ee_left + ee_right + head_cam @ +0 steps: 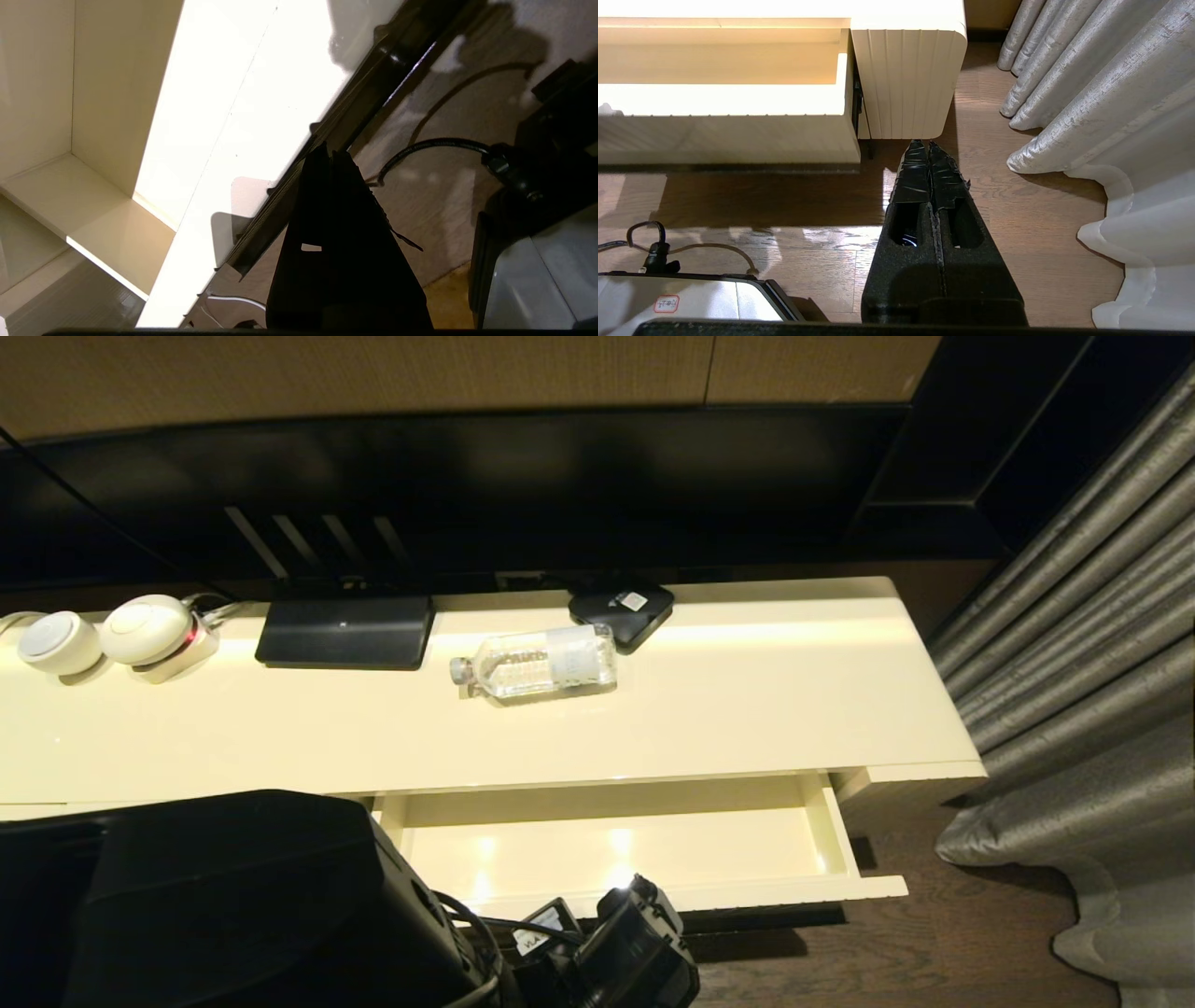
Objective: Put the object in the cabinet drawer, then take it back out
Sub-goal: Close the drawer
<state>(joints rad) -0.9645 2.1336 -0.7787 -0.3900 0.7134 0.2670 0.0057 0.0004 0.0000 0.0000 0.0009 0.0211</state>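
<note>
Bottle (537, 663) lies on its side on surface (747, 709); drawer (616, 845) open, nothing in it; left gripper (332, 156) low by drawer front, jaws pressed together, holding nothing; spread jaws before reaching, grab mid-body; right gripper (928, 147) parked, jaws together.

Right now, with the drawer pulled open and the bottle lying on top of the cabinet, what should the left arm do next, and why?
Probably lift the left gripper toward the water bottle and open it. The drawer stands open and holds nothing in view, the bottle lies on its side on the cabinet top, and the left gripper is shut and empty, low by the drawer front. The right gripper hangs shut over the floor.
</note>
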